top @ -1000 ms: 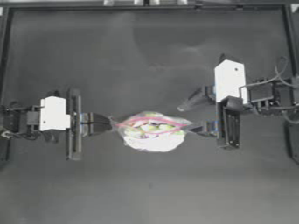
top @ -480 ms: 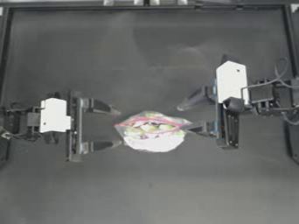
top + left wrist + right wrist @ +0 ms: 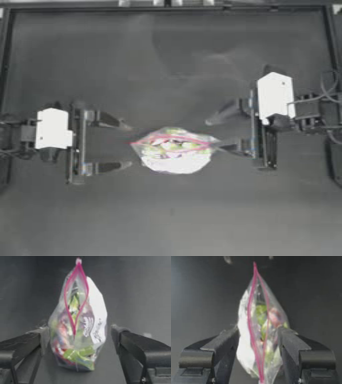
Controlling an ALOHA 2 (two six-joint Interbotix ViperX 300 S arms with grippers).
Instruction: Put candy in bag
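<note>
The clear bag (image 3: 175, 152) stands upright at the table's middle, its pink seal strip parted into a narrow slit facing up. A yellow-green candy (image 3: 74, 304) shows through the plastic just under the mouth, among other colourful sweets. My left gripper (image 3: 125, 143) is open a little to the left of the bag, not touching it; in its wrist view the bag (image 3: 78, 331) stands beyond the wide jaws. My right gripper (image 3: 217, 133) is open at the bag's right end. In the right wrist view the bag (image 3: 259, 331) sits between its fingers (image 3: 226, 343), which are apart.
The dark table (image 3: 167, 60) is framed by a raised rim along the back and sides. Both arms lie at mid-height of the table, left and right of the bag.
My left gripper, shut on the bag's left end a second ago, has opened and drawn back to the left. The bag has hardly moved, and the right gripper has drawn back a little to the right.
</note>
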